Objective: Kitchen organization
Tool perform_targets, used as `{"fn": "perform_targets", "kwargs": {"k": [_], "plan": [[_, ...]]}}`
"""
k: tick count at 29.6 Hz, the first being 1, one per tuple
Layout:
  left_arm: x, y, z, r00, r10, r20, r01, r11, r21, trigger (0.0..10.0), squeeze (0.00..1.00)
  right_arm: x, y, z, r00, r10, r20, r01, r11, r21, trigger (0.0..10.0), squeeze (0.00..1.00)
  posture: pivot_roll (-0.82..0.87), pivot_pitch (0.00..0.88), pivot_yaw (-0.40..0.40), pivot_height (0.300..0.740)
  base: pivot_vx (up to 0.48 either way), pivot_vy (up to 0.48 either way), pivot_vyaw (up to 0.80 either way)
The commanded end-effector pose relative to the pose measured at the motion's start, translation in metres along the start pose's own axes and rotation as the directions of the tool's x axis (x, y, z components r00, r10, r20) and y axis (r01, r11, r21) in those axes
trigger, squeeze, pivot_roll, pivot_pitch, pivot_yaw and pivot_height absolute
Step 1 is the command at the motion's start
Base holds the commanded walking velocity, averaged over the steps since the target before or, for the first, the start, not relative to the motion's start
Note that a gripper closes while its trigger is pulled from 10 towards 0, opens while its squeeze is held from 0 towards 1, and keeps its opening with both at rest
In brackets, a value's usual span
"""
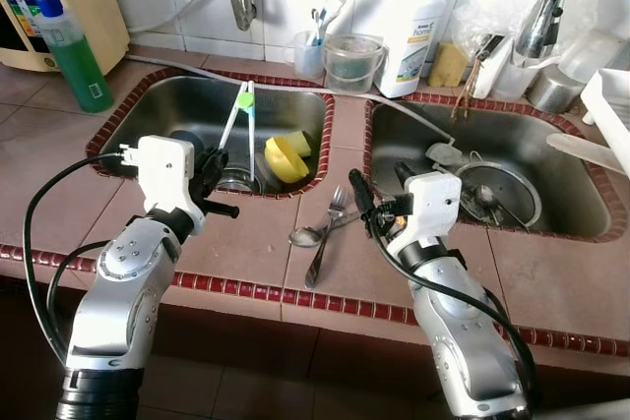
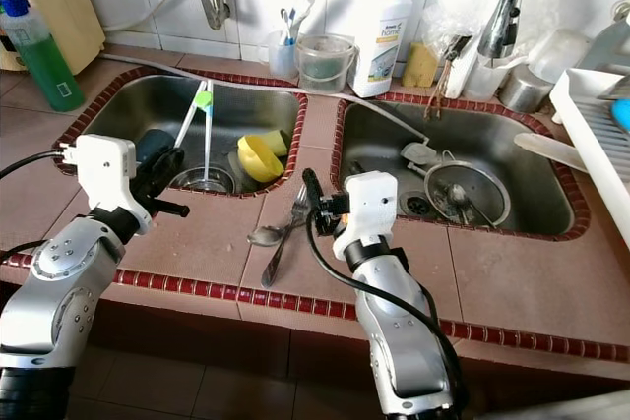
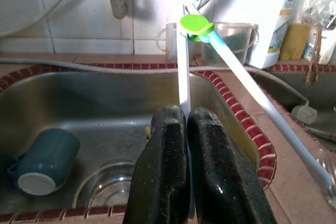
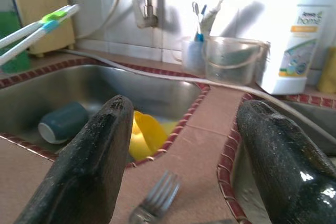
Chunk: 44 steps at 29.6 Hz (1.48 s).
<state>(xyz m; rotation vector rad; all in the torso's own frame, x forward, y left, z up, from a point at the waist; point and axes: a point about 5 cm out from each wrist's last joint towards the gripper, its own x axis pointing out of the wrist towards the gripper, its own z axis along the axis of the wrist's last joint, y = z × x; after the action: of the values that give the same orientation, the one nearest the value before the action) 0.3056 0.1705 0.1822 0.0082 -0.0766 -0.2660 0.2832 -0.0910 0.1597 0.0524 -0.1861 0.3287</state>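
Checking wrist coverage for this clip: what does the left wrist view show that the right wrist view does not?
Left wrist only: the left gripper shut on the white plastic tongs with a green hinge.
Right wrist only: the right gripper open above a metal fork, and the yellow bowl.
Both: the dark teal mug lying in the steel sink, and the white detergent bottle.

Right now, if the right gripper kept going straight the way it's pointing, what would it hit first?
Most likely the toothbrush cup or the clear tub by the wall, seen between the open fingers of the right gripper. Below its path lie the fork, the left sink's rim and the yellow cup, though depth is hard to judge.
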Motion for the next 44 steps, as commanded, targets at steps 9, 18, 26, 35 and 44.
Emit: {"fn": "perform_targets", "kwargs": {"k": [9,18,26,35,44], "plan": [[0.0008,-0.0036,0.0059,1.000,-0.016,0.015,0.016,1.000,0.011,10.0,0.00,-0.0028,0.0066,0.0010,0.999,0.043,0.005,-0.043,0.999,0.009,10.0,0.00,-0.07,0.061,-0.006,0.740,0.308,0.000,0.00],[0.0011,-0.0040,0.0061,1.000,-0.017,0.017,0.017,1.000,0.005,10.0,0.00,-0.0039,0.0090,0.0004,0.998,0.064,0.002,-0.064,0.998,0.010,10.0,0.00,-0.07,0.058,-0.011,0.740,0.312,0.000,0.00],[0.0016,-0.0044,0.0066,1.000,-0.020,0.021,0.020,1.000,0.003,10.0,0.00,-0.0042,0.0098,0.0004,0.997,0.072,0.003,-0.072,0.997,0.009,10.0,0.00,-0.07,0.053,-0.012,0.740,0.311,0.000,0.00],[0.0022,-0.0055,0.0069,0.999,-0.028,0.025,0.027,1.000,0.004,10.0,0.00,-0.0048,0.0109,0.0003,0.997,0.080,0.002,-0.080,0.997,0.009,10.0,0.00,-0.08,0.045,-0.013,0.740,0.313,0.000,0.00],[0.0029,-0.0064,0.0057,0.999,-0.031,0.030,0.030,0.999,0.025,10.0,0.00,-0.0079,0.0109,0.0011,0.996,0.093,-0.005,-0.093,0.996,0.007,10.0,0.00,-0.08,0.049,-0.012,0.740,0.068,0.000,0.00]]}}
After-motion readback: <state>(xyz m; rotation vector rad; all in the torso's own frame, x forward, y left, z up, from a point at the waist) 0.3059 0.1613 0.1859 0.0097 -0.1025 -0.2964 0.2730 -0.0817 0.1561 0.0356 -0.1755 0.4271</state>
